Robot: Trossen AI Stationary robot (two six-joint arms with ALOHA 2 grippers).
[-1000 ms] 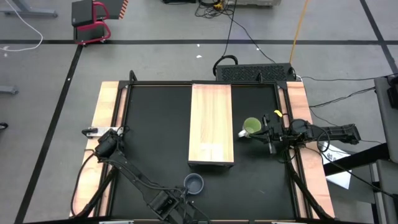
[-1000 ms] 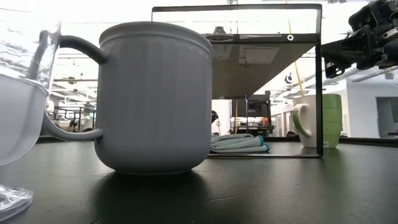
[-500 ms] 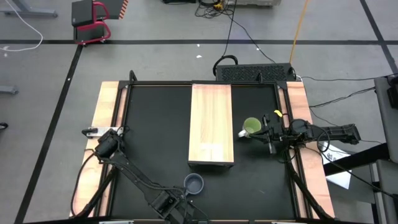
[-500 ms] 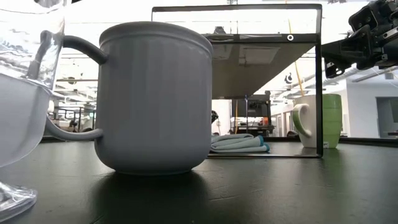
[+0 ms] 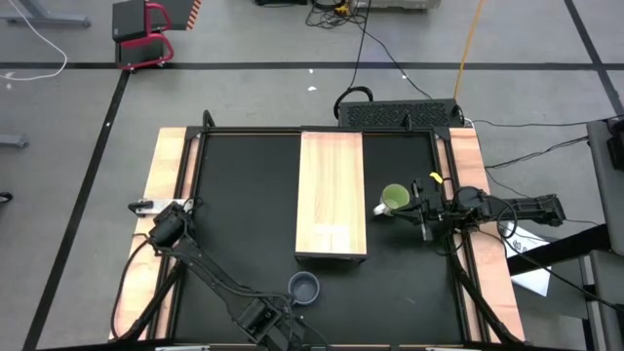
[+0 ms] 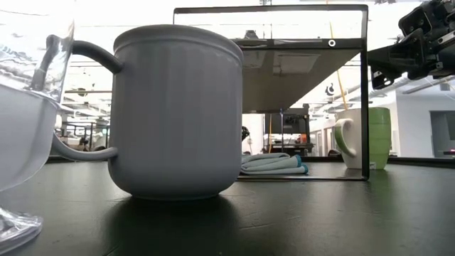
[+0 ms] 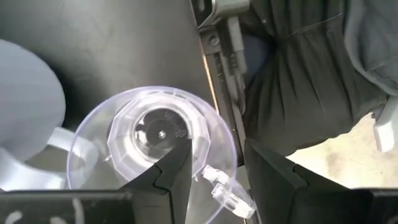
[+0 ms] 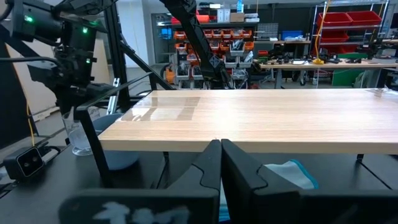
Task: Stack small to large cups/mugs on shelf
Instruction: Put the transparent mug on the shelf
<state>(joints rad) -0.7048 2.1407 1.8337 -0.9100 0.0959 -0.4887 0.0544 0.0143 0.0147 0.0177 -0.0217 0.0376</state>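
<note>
The clear glass cup (image 7: 152,140) stands near the table's front edge, at the low view's left (image 6: 25,121). My left gripper (image 7: 217,174) comes at it from above and is open around its wall and handle. The blue-grey mug (image 5: 304,289) stands beside it on its base (image 6: 178,188). The lime-green mug (image 5: 394,200) stands on the table right of the wooden shelf (image 5: 331,195), its pale handle (image 6: 343,139) toward the shelf. My right gripper (image 8: 219,165) is shut and empty, hovering just right of and above the green mug (image 6: 416,43). My left gripper has one finger (image 7: 177,165) inside the glass cup and the other (image 7: 273,180) outside. The cup's wall and clear handle (image 7: 221,186) lie between them. The fingers point down from above. The cup stands upright with its base (image 6: 18,227) on the table.
The shelf is a wooden top on thin black legs (image 6: 366,92), with open room beneath. A light blue cloth (image 6: 274,163) lies under it. Wooden strips (image 5: 166,175) edge the black table. The left arm (image 5: 205,273) slants across the table's front left.
In the low view the glass cup has moved slightly right, while its base has stayed on the table. My right gripper and both mugs have kept still.
</note>
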